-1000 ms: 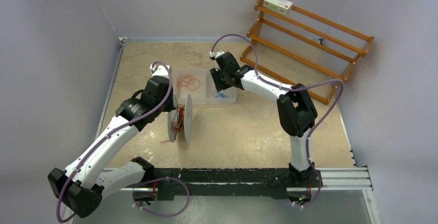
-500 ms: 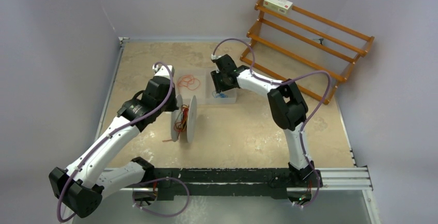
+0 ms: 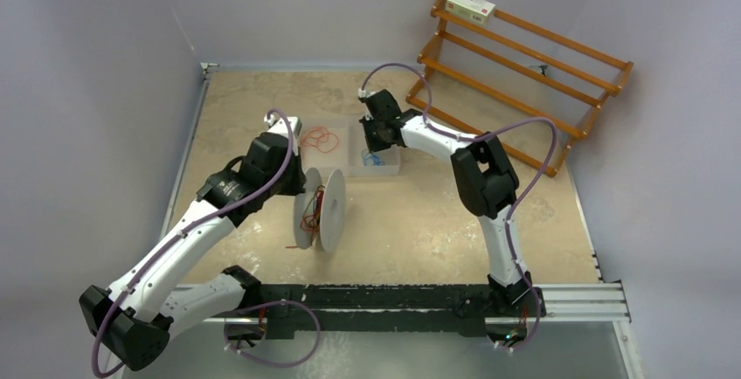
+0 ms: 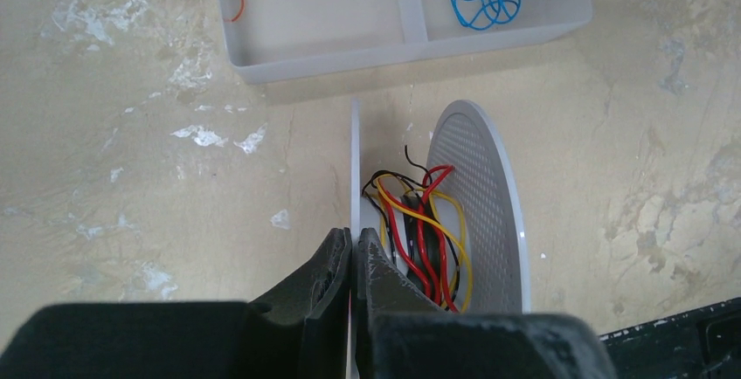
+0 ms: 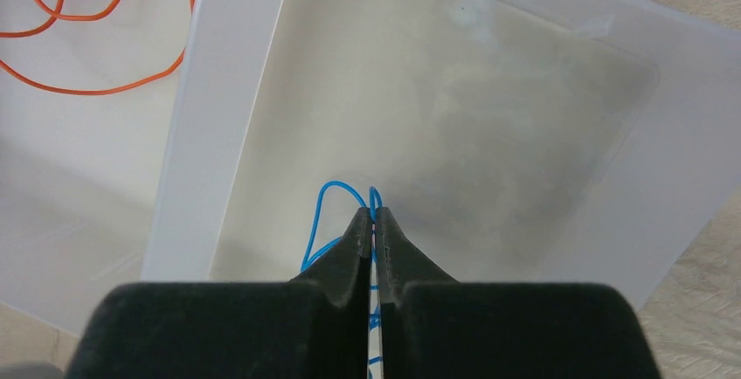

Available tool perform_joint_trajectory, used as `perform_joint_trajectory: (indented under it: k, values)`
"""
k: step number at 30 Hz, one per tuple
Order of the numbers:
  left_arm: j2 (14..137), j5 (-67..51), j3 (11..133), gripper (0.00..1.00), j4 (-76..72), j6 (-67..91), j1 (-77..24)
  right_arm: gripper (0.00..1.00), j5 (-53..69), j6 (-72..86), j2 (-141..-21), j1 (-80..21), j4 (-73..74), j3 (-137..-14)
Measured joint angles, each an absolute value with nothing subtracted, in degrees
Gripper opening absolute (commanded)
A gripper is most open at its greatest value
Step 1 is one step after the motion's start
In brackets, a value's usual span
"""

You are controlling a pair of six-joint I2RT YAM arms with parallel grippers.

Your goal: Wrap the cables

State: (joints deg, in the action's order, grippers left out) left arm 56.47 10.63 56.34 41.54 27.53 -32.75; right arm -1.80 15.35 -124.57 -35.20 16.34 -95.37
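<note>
A white two-disc spool (image 3: 319,209) stands on edge on the table, with red, yellow and black wires (image 4: 419,222) wound on its core. My left gripper (image 4: 354,244) is shut on the spool's left disc (image 4: 355,161); it also shows in the top view (image 3: 295,189). A clear two-compartment tray (image 3: 349,169) lies behind the spool. A red-orange cable (image 3: 321,140) lies in its left compartment. A blue cable (image 5: 337,184) lies in its right compartment. My right gripper (image 5: 374,213) is shut on a loop of the blue cable, low inside that compartment (image 3: 377,143).
A wooden slatted rack (image 3: 524,56) leans at the back right with a small box (image 3: 470,5) on top. A black rail (image 3: 393,296) runs along the near edge. Walls close the left and back sides.
My left arm has swung the spool to the right and nearer, turning it slightly. My right elbow has shifted left, and its gripper stays in the blue cable's compartment.
</note>
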Motion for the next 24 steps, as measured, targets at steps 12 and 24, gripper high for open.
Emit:
perform_joint_trajectory:
  k: [12,24]
  values:
    - [56.12,10.24,56.34,0.11,42.98,27.99,-32.82,0.0,-1.8,15.4,-122.21,-35.2,14.31,-92.84]
    - [59.46,9.3,56.34,0.26,42.89,28.14,-32.82,0.0,-1.93,15.4,-111.92,-35.18,12.56,-89.6]
